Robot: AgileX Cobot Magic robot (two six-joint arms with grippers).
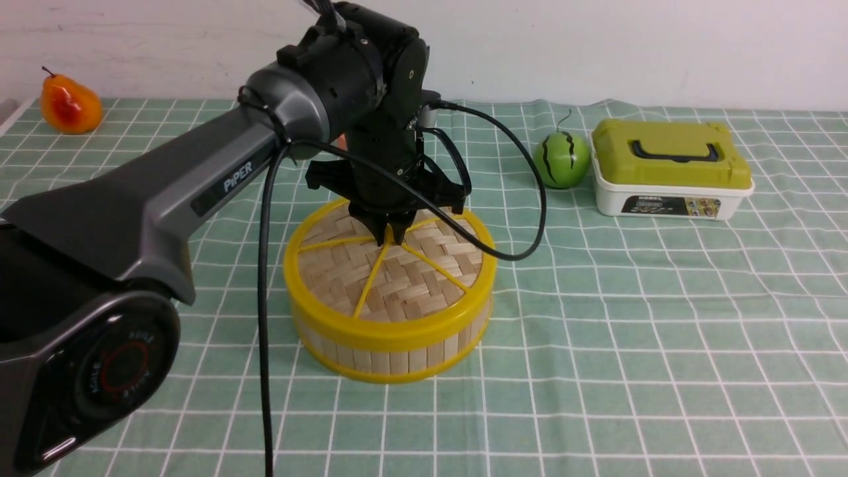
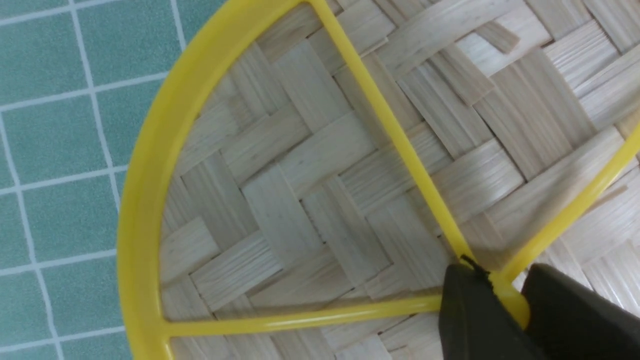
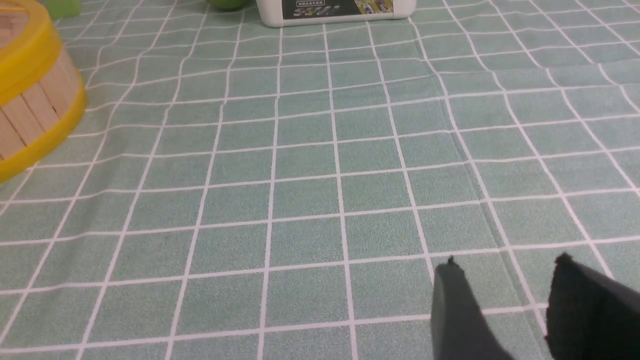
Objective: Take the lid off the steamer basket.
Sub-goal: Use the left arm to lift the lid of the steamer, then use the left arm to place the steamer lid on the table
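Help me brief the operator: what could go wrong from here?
1. The left gripper pinches only the small knob of the lid, which may slip or tilt.
2. Nothing holds the basket; the right gripper sits open over the cloth, so the basket may rise too.
3. The arm's cable hangs by the lid's rim and might snag.

Right hand (image 3: 506,260) spread, checked cloth (image 3: 310,165), steamer basket (image 3: 35,100)

Before me a green tablecloth (image 1: 629,318) with white grid lines runs back to a white wall (image 1: 596,46). On my left, near the wall, lies an orange-red pear (image 1: 69,105). On my right a striped green watermelon (image 1: 562,159) sits just beside a white box (image 1: 669,202) with an olive-green lid (image 1: 669,173) and black handle (image 1: 674,152)
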